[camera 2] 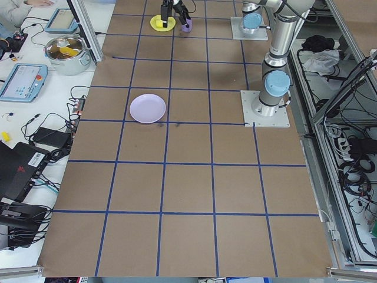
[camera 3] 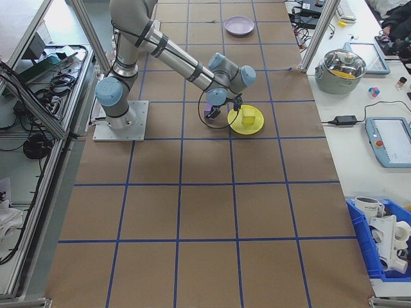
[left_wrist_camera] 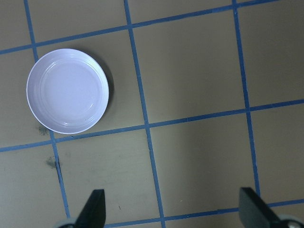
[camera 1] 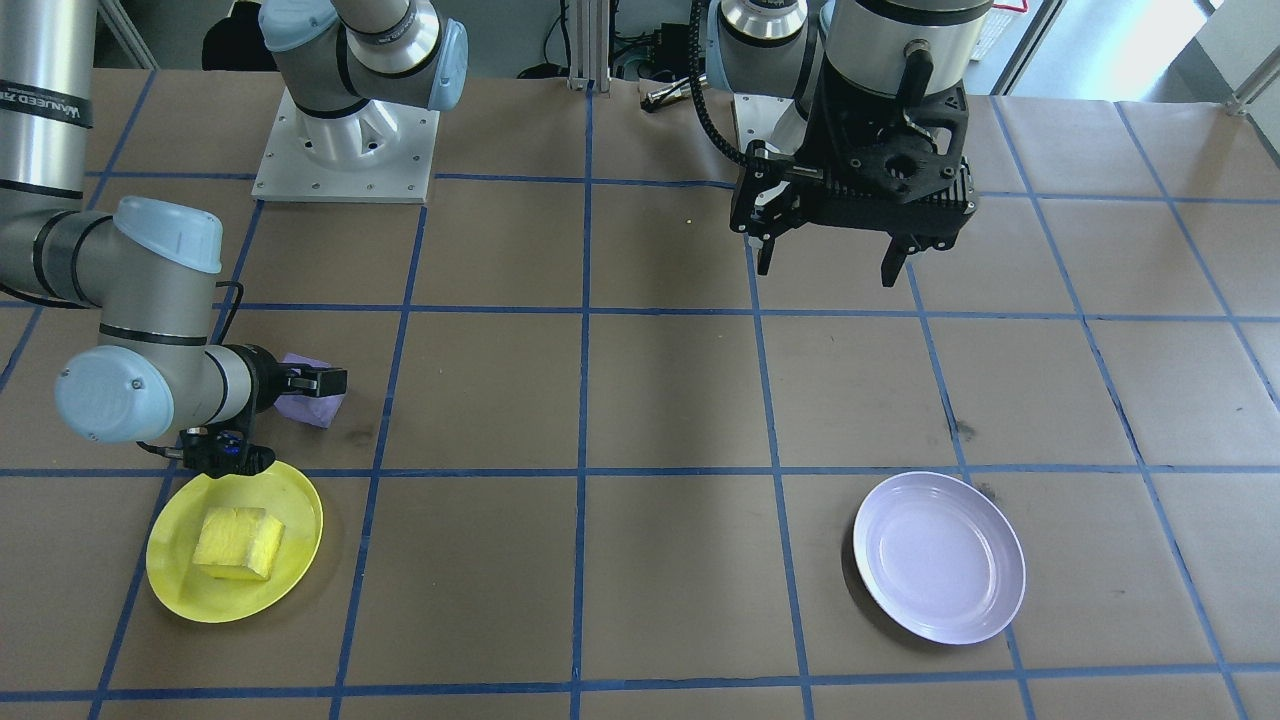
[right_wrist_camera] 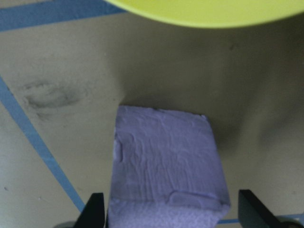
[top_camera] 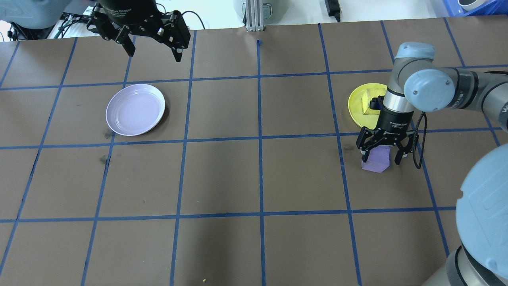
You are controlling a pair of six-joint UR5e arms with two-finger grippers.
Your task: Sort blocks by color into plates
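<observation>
So the right end effector (top_camera: 383,154) is down low over the purple block (top_camera: 378,159), fingers spread with one on each side of it. In the right wrist view the block (right_wrist_camera: 166,164) fills the gap between the two fingertips (right_wrist_camera: 93,210), but there's still a sliver of space on both sides, so it's straddling the block, not pinching it. The block sits on the brown paper-covered table (top_camera: 254,178), just outside the yellow plate (top_camera: 367,105), at about 6 o'clock from the plate in the overhead view. From the front camera the same block (camera 1: 312,395) is at roughly 12 o'clock from the yellow plate (camera 1: 235,545), partly behind the wrist.

The yellow block (camera 1: 240,543) is lying in the yellow plate, a bit off-centre toward 9 o'clock in the front view.

The lavender plate (top_camera: 135,109) is on the other side of the table, well apart from all that. The left end effector (top_camera: 152,49) hangs above the table at about 12 o'clock from that plate in the overhead view, fingers wide apart and holding nothing. Its wrist camera looks straight down at the lavender plate (left_wrist_camera: 67,91) in the upper left, with the two fingertips (left_wrist_camera: 94,209) poking in at the bottom corners.

Blue tape lines (top_camera: 260,139) split the table into squares.
</observation>
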